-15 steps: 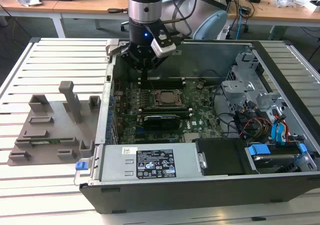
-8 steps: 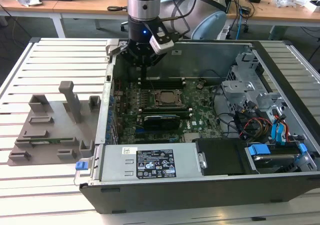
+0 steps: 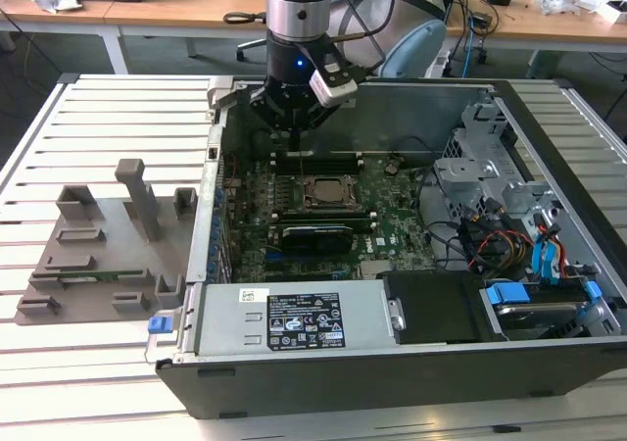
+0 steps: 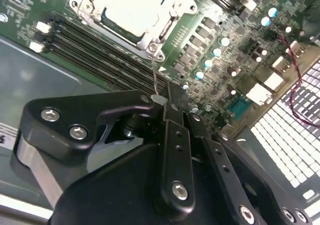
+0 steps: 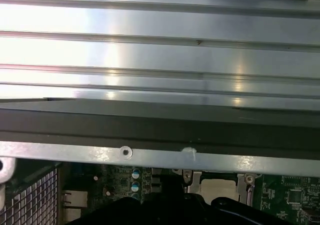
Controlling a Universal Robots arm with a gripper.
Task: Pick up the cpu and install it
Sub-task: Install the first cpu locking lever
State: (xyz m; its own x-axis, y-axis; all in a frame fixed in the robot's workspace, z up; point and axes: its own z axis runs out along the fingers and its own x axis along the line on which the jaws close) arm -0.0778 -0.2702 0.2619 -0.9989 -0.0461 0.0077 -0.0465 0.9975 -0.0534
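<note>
Exterior view's left: grey fixture tray [image 3: 98,255] on slatted table [image 3: 29,147], part slots keeping components staged. Centre: open computer case [image 3: 392,382], side panel off for access. Arm's gripper [image 3: 294,132] hangs above motherboard [image 3: 392,206], fingers [image 4: 175,120] drawn together, apparently pinching thin socket lever [image 4: 156,77]. Pale-topped cpu [image 4: 131,7] lies flat inside socket frame [image 4: 172,15], positioned for clamping, near gripper, not carried. Exterior view's right: drive cage [image 3: 490,176], cabling [image 3: 490,240] routed clear of socket.
</note>
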